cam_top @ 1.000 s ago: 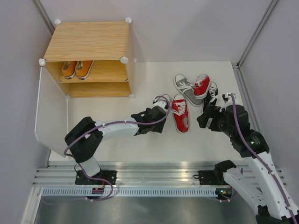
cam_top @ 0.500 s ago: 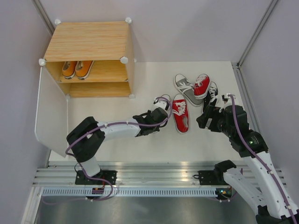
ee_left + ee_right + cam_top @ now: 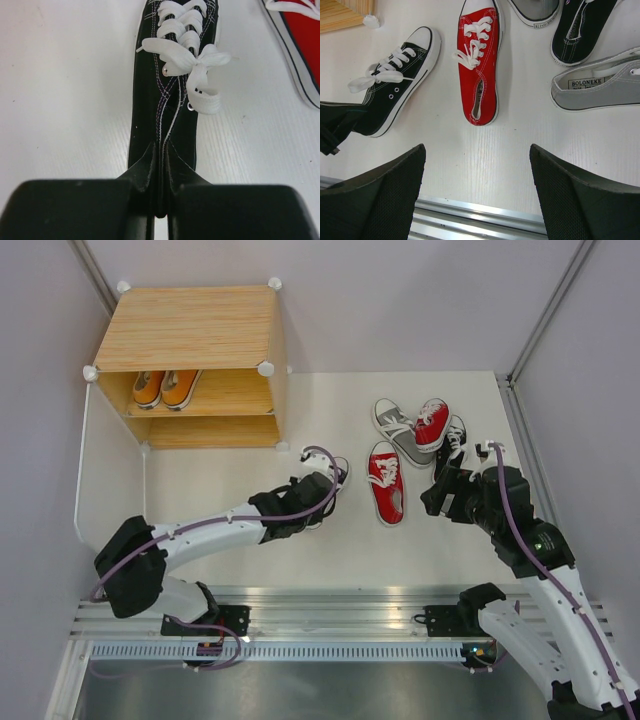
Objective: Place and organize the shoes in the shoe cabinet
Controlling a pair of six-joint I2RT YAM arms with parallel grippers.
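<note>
Here the left gripper (image 3: pixel 160 165) is clamped on the heel collar of a black shoe (image 3: pixel 162 95), its fingers pressed together with only a fold of canvas between them. This shoe lies on the table (image 3: pixel 300 550) just off the right front corner of the shoe cabinet (image 3: pixel 190 330), toe pointing away from the arm. The right gripper (image 3: pixel 477 152) hangs with its fingers wide apart and holds nothing. It is farther right of the cabinet, just to the right of the lone red shoe (image 3: pixel 479 65).

Handling: the shoe looks light. Its canvas upper is soft and collapses under the pinch, while the rubber sole and toe cap are stiffer. The heel collar gives a thin, secure edge, though the toe will probably droop from it. The loose white laces (image 3: pixel 192 62) may snag on the cabinet's shelf edge.

Placement so far: an orange pair (image 3: pixel 165 388) sits on the cabinet's upper shelf. The other loose shoes cluster well right of the cabinet.

Obscured: the cabinet's lower compartment is seen only as a narrow strip. One grey shoe (image 3: pixel 597 85) appears to lie under the right arm in the top view.
</note>
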